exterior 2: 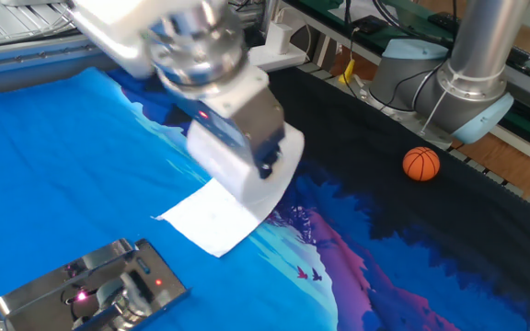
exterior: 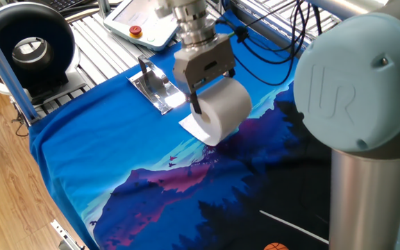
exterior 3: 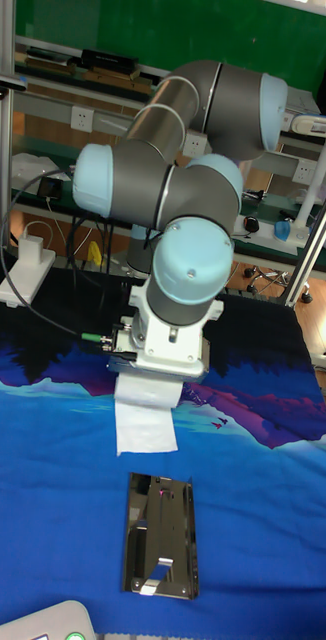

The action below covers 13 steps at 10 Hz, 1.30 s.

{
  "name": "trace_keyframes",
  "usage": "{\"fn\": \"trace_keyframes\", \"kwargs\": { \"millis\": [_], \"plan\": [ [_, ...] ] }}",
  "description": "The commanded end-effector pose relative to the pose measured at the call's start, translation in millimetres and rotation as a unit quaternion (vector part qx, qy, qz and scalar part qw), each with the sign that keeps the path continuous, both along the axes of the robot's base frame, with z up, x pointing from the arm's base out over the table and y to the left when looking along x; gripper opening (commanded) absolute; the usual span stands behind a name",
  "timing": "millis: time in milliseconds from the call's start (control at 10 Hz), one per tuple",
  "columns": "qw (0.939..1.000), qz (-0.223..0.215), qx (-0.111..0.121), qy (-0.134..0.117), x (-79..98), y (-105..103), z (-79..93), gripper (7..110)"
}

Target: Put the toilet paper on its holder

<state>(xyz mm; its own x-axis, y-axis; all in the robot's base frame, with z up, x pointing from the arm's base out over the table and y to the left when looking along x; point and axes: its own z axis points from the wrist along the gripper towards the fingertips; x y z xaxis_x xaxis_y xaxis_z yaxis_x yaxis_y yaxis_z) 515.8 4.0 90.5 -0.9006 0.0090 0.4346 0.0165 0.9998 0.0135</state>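
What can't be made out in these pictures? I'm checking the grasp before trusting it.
- Gripper fingertips: one fixed view, hidden by the toilet paper.
- Wrist and gripper: the other fixed view, motion-blurred.
- The roll's core: shown in only one fixed view.
- The roll itself: tall fixed view, mostly hidden behind the arm; only its lower side and the trailing sheet show.
- The holder: the other fixed view, cut off by the bottom edge.
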Motion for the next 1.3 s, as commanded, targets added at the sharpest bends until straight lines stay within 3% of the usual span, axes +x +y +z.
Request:
{"fn": "trace_keyframes", "kwargs": {
  "millis": [0, 400, 600, 700, 800, 1200],
  "plan": [
    [0.9994, -0.021, 0.009, -0.027, 21.8, -4.4, 2.7, 22],
    [0.9978, -0.020, 0.023, -0.059, 42.9, 22.5, 8.4, 22],
    [0.9976, 0.024, 0.025, -0.059, 38.7, 20.2, 14.8, 22],
    [0.9975, 0.039, 0.013, -0.058, 36.6, 15.5, 19.0, 22],
    [0.9980, 0.027, -0.010, -0.056, 36.0, 10.0, 21.0, 7],
    [0.9976, 0.029, -0.007, -0.063, 39.4, 10.8, 20.5, 7]
  ]
}}
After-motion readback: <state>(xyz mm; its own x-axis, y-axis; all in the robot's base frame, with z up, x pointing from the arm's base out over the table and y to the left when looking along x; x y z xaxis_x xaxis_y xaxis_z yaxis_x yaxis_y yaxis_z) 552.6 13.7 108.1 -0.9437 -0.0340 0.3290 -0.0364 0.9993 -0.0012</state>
